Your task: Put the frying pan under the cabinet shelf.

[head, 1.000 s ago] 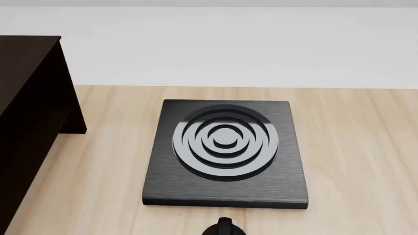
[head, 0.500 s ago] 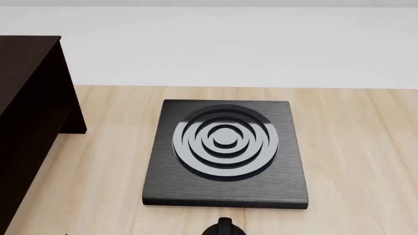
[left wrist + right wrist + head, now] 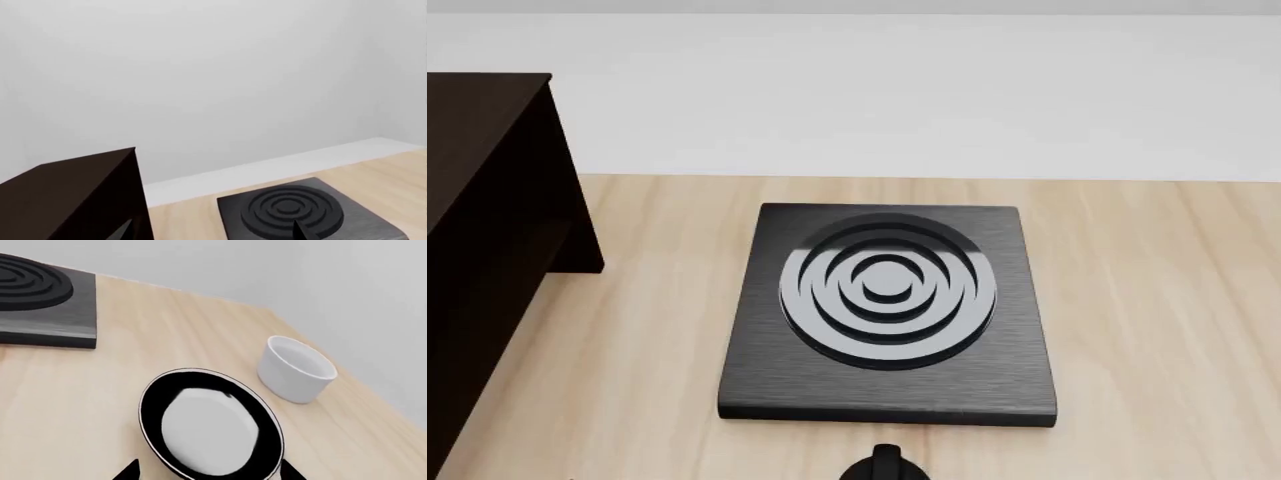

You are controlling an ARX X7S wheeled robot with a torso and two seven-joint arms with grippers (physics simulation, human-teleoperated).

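The frying pan (image 3: 210, 432), glossy black with a thin pale rim, lies on the wooden table in the right wrist view; its handle is out of frame. My right gripper (image 3: 208, 475) is open, its two dark fingertips straddling the pan's near rim with wide gaps. The cabinet shelf (image 3: 481, 230), a near-black wooden box, stands at the table's left and also shows in the left wrist view as the cabinet shelf (image 3: 73, 200). My left gripper (image 3: 212, 232) is open and holds nothing, with bare table between the cabinet and the burner ahead of it. Neither gripper shows in the head view.
A square black burner plate (image 3: 888, 310) with concentric rings sits mid-table, also seen as the burner plate (image 3: 40, 295). A white round pot (image 3: 297, 370) stands just beyond the pan. A small black shape (image 3: 885, 466) pokes in at the head view's bottom edge.
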